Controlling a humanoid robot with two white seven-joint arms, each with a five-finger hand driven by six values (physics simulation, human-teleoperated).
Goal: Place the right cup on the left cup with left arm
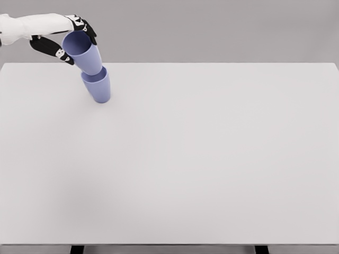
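The upper cup (83, 52) sits in the grip of the left hand (68, 38) at the far left of the table, its base dipping into the mouth of the lower cup (97, 87), which stands on the table (212, 159) just in from the far edge. The dark fingers are curled round the upper cup's rim and wall, clamped on it, one set over the top edge and the thumb side showing below and to the left. The lower cup stands upright, but the upper one is still held and not yet seated in it, and there lies the danger, I'd judge: let go now and the top cup could rock off or drag the bottom one over with it. The lower cup looks light, and any sideways push through the upper cup's base could skid it across that smooth surface or off the back edge, which is near. A hard downward press might wedge the two together crookedly. Both are plain tapered tumblers, periwinkle blue, matte and thin-walled like plastic, wider at the mouth than the base, with no handles. The tabletop is a flat pale grey slab, uniform, no texture showing. The arm is white and smooth-shelled. The right arm is not to be seen.
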